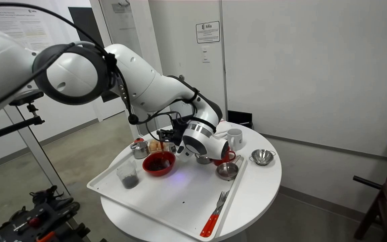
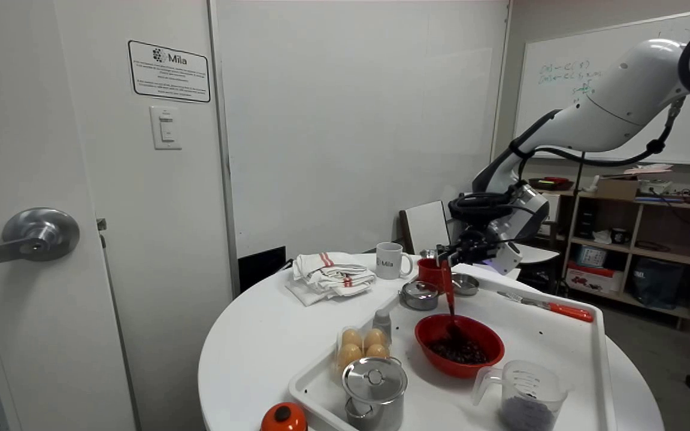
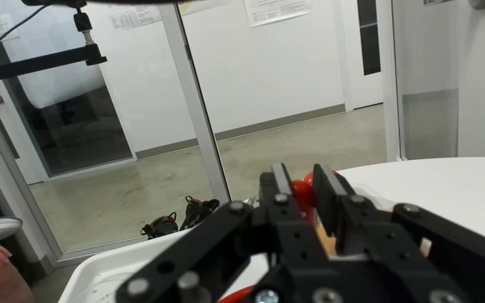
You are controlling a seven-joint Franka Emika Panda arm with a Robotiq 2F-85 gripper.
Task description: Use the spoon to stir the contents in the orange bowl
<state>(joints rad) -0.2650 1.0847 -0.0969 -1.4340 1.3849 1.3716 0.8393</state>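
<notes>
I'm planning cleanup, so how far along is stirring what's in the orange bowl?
Looks done: the spoon is picked up, clamped in the gripper. In hand: likely the stir itself, since the spoon's head is down in the dark contents of the orange bowl, though stills can't show motion. Left: probably finishing the stir, then releasing the spoon, which the gripper holds.

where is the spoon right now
In an exterior view, the spoon is right of centre, its lower end inside the red bowl; the wrist view shows the end effector gripping the spoon.
</notes>
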